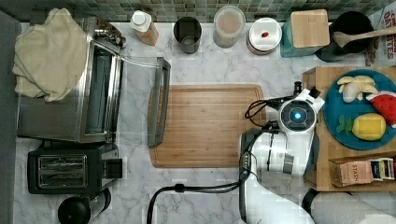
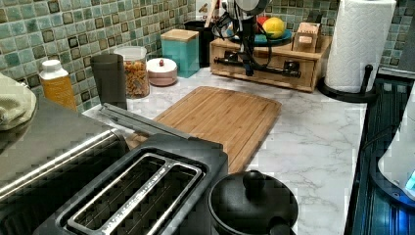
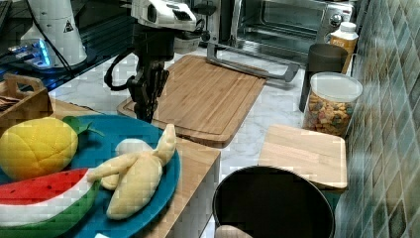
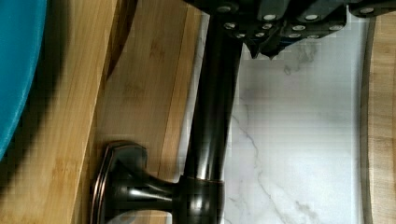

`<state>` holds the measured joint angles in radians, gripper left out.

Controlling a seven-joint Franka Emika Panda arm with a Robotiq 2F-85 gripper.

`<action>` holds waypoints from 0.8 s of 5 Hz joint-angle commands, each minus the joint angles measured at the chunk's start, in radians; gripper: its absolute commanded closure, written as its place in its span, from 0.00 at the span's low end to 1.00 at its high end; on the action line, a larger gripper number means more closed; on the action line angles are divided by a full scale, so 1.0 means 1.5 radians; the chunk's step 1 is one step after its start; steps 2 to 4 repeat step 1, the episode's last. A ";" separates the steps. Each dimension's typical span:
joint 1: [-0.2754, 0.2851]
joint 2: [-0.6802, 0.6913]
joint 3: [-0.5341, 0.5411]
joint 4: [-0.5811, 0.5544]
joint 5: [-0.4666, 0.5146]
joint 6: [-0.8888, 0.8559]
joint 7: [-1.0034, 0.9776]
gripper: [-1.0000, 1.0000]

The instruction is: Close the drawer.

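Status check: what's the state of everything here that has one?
drawer: pushed in, front looks flush with its box
gripper: at the drawer handle
toaster oven door: open, folded down
toaster: slots empty
cereal jar: lid on
orange bottle: capped
teal canister: lid on

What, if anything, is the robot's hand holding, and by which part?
The hand is at the drawer's black bar handle, near the middle of the bar in the left view. Whether it actually grips the bar cannot be told.
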<state>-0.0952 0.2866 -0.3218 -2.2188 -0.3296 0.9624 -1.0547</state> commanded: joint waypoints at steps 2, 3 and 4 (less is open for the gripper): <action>-0.127 0.022 -0.111 0.100 -0.011 0.023 -0.064 1.00; -0.127 0.022 -0.111 0.100 -0.011 0.023 -0.064 1.00; -0.127 0.022 -0.111 0.100 -0.011 0.023 -0.064 1.00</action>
